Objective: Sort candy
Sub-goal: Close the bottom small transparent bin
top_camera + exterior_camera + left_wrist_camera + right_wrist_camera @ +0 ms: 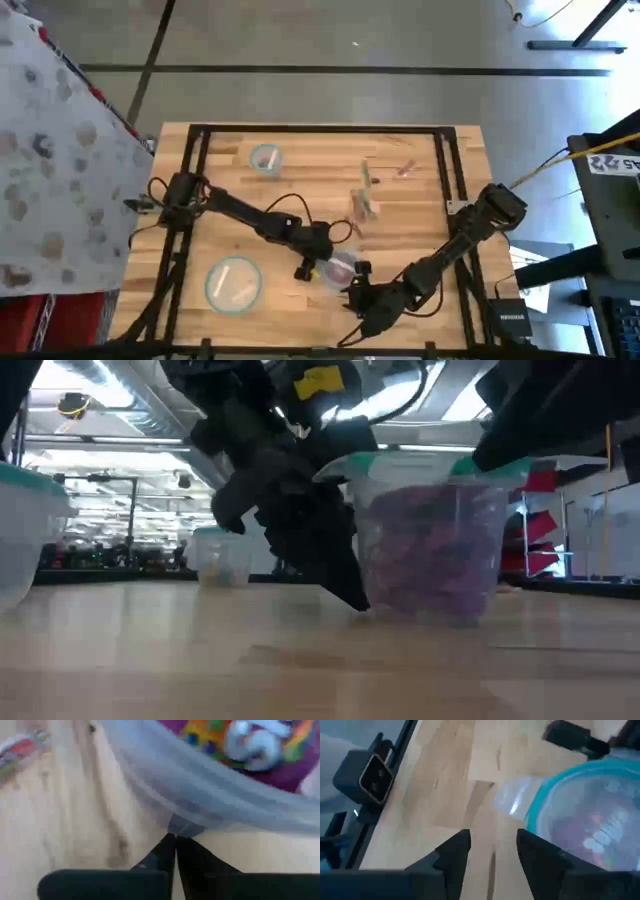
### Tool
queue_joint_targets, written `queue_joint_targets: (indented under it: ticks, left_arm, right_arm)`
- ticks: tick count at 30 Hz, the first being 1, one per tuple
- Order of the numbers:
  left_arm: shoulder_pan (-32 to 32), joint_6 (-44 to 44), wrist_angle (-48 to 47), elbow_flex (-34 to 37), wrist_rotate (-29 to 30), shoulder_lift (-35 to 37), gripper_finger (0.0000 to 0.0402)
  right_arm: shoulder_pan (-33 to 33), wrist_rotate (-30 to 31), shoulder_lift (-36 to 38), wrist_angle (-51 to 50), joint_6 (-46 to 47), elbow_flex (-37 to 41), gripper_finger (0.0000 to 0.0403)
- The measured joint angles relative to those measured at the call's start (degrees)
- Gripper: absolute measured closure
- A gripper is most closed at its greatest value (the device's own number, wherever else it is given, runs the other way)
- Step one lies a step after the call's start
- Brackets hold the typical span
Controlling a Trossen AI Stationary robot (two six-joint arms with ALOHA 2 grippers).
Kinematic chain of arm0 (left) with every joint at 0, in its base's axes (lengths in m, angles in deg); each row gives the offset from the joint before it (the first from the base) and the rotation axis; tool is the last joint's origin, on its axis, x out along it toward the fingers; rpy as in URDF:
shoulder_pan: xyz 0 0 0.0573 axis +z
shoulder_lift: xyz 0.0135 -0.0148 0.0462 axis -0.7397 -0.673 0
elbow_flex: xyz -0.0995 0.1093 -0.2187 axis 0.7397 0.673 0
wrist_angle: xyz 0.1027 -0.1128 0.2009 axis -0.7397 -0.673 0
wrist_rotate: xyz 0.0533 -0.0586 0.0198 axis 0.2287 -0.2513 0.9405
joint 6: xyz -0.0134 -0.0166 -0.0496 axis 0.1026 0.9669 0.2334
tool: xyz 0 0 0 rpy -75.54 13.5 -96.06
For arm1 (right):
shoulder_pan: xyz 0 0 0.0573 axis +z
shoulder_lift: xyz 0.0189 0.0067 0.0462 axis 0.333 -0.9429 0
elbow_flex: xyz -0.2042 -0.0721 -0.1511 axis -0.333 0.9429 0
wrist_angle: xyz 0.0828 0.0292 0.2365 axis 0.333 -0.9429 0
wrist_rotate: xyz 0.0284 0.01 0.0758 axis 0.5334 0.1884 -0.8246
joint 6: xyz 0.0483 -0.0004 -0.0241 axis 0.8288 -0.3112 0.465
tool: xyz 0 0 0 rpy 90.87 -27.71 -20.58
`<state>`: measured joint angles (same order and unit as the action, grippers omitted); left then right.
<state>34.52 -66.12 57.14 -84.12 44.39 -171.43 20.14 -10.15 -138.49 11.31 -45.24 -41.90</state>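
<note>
Candy (280, 767) in the bowl (340, 268), near the desk's front edge

My left gripper (175, 840) (fingers pressed together) touches the bowl's wall; my right gripper (492, 845), spread, waits just beside its rim.

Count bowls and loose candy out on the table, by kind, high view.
Teal-rimmed clear bowls: 3, far left, near left, and the candy-filled one between the grippers
Loose candy pieces: about 3, too small to be sure
Total: about 6

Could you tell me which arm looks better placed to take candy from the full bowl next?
Probably the right: the right gripper is open beside the full bowl. The left gripper is shut against its wall.
</note>
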Motion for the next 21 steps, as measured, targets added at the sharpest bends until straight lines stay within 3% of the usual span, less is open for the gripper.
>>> queue_joint_targets:
  ticks: [21]
  left_arm:
    - [4.8,3.2,-9.4,-0.2,4.6,8.4,0.0401]
  right_arm:
    - [-0.4,-0.2,2.3,-0.9,-0.5,0.1,0.0242]
